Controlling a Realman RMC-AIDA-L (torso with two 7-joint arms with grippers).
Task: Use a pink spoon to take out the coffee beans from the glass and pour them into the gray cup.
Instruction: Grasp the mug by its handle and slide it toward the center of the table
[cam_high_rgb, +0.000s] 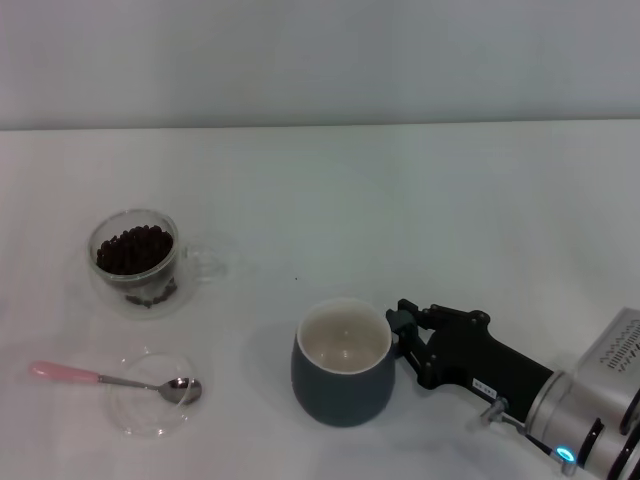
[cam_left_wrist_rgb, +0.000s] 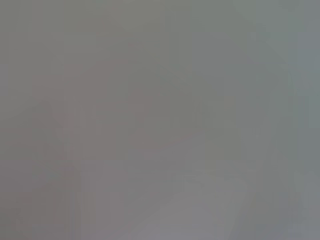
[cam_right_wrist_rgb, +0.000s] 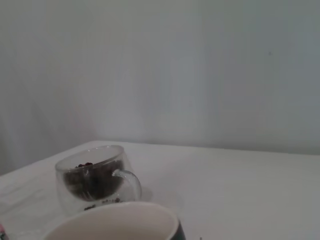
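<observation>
In my head view the right gripper (cam_high_rgb: 402, 330) comes in from the lower right corner of the frame and sits at the right side of the gray cup (cam_high_rgb: 342, 364), where the cup's handle would be. Its black fingers (cam_high_rgb: 404, 320) are right against the cup, but I cannot tell whether they are closed on the handle or only beside it. The cup stands upright at lower centre, its cream inside showing nothing in it.

The glass (cam_high_rgb: 138, 262) stands upright at mid left, well apart from the cup, with its clear handle pointing toward the centre of the frame. The coffee beans (cam_high_rgb: 133, 249) fill it in a dark heap.

Below it, at lower left, the pink spoon (cam_high_rgb: 115, 379) lies with its metal bowl resting in a flat clear dish (cam_high_rgb: 150, 395) and its pink handle sticking out over the dish's left rim onto the white table (cam_high_rgb: 420, 210).

My right wrist view shows the glass (cam_right_wrist_rgb: 95, 178) with the beans beyond the cup's rim (cam_right_wrist_rgb: 115, 222). The left wrist view shows only a blank grey blur, and the left gripper appears nowhere.
</observation>
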